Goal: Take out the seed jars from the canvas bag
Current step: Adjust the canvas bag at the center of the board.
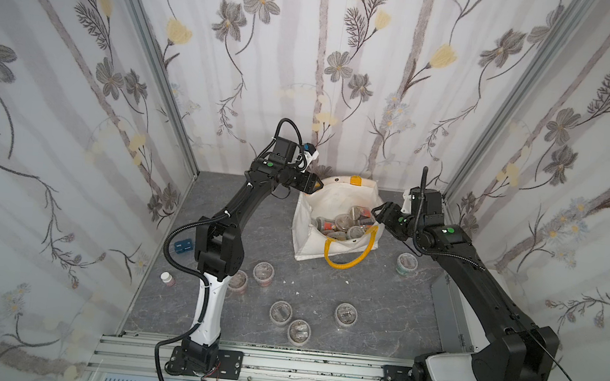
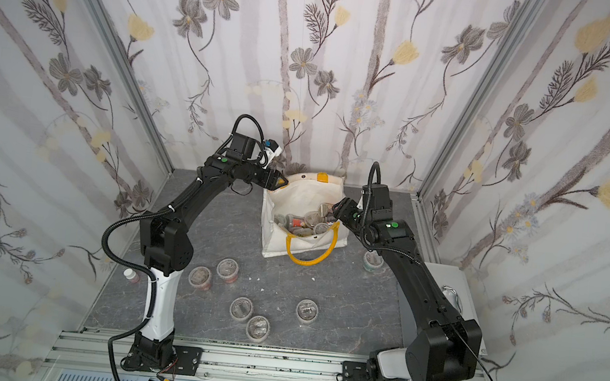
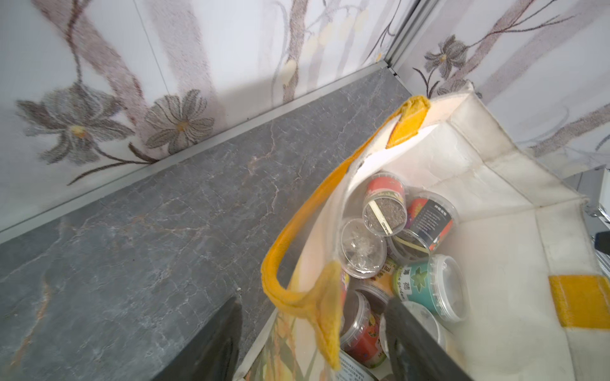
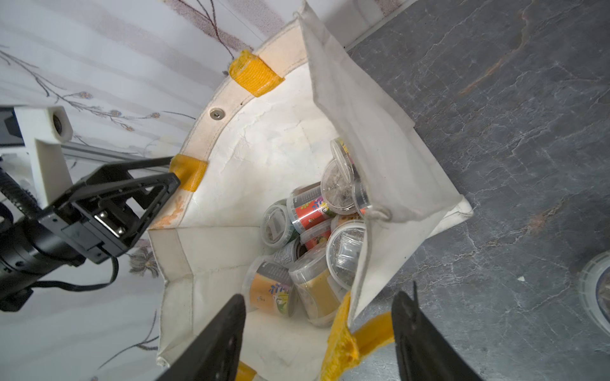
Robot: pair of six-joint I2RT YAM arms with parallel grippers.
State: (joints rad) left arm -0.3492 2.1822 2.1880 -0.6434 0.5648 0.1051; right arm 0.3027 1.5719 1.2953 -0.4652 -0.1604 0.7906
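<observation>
The cream canvas bag (image 1: 314, 238) stands open at the back of the table in both top views, with several seed jars (image 1: 346, 222) heaped inside. More seed jars stand on the table, such as one (image 1: 263, 272) by the left arm, one (image 1: 345, 313) in front and a green-banded one (image 1: 406, 264) under the right arm. My left gripper (image 3: 313, 346) is open. Its jaws straddle the bag's far left rim and a yellow handle (image 3: 297, 297). My right gripper (image 4: 317, 336) is open too, one finger inside the bag, one outside its right wall (image 4: 379, 165).
A small white-capped bottle (image 1: 166, 278) and a blue object (image 1: 182, 245) lie by the left wall. A silver metal case (image 2: 450, 289) sits at the right edge behind the right arm. Floral walls close three sides. The bag's front handle (image 1: 346, 256) droops onto the table.
</observation>
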